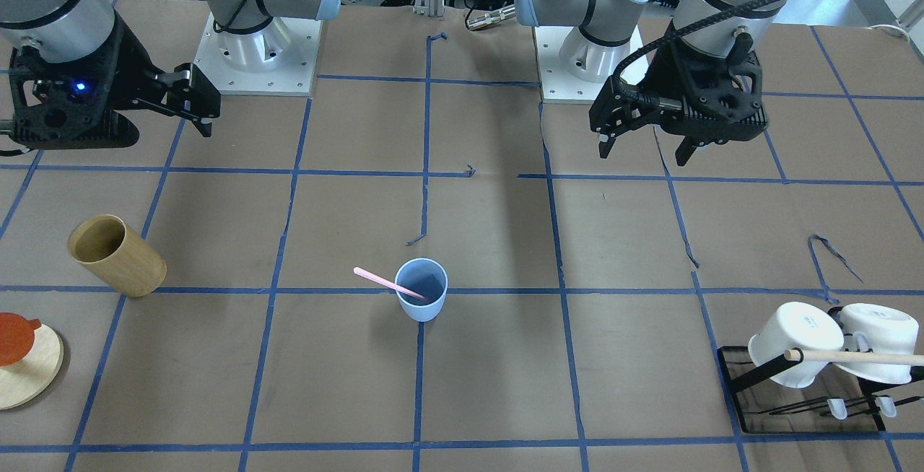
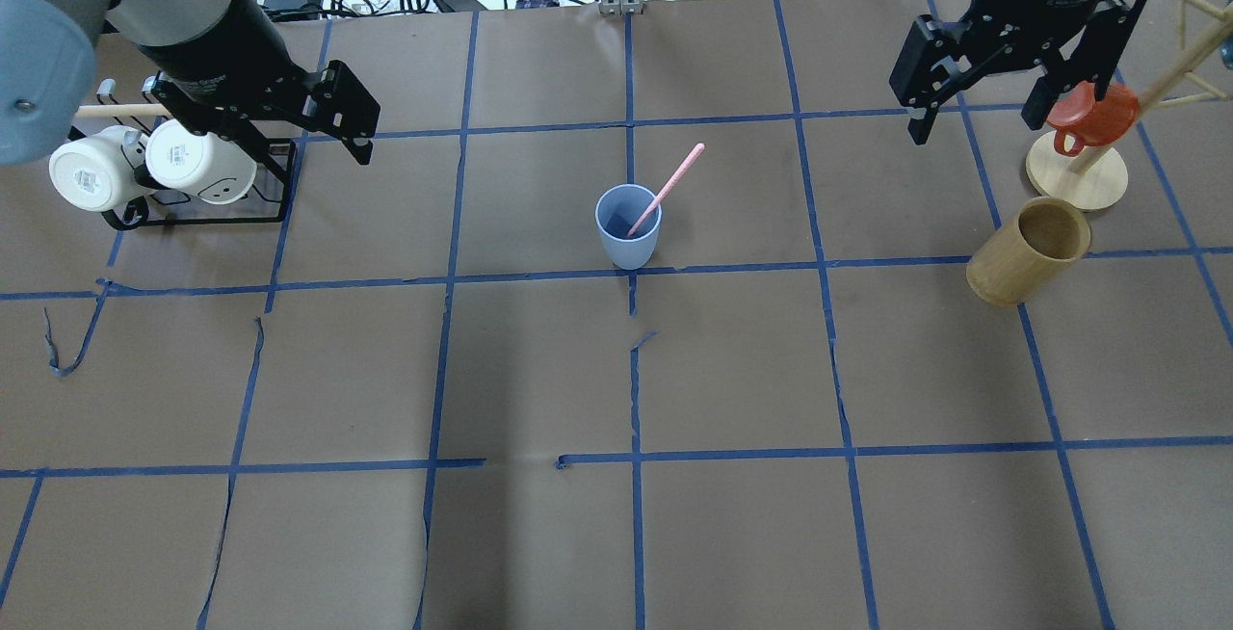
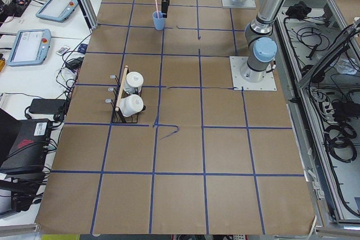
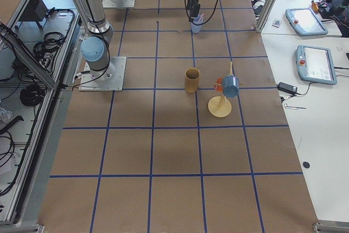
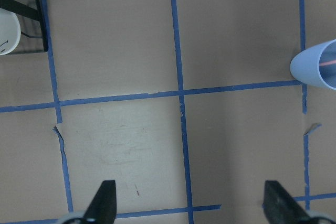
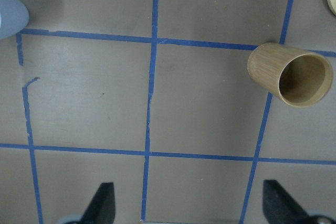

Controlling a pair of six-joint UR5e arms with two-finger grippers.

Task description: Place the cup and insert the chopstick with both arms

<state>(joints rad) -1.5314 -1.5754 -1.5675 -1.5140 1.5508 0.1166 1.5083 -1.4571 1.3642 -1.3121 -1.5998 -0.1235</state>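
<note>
Left claw (image 5: 191, 206) wide, empty; right claw (image 6: 191, 206) wide, empty. Light-blue plastic cup (image 2: 628, 227) upright between them, well apart from both, thin pink chopstick (image 2: 671, 182) leaning inside. Risk: any claw pass clipping the overhanging stick tips the cup.

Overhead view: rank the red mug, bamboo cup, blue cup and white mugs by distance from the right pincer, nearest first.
1. red mug on the wooden stand, just beside the right pincer.
2. tan bamboo cup, right side, lower in view.
3. light-blue plastic cup holding the pink chopstick, centre.
4. white mugs on the black wire rack, far left.
</note>
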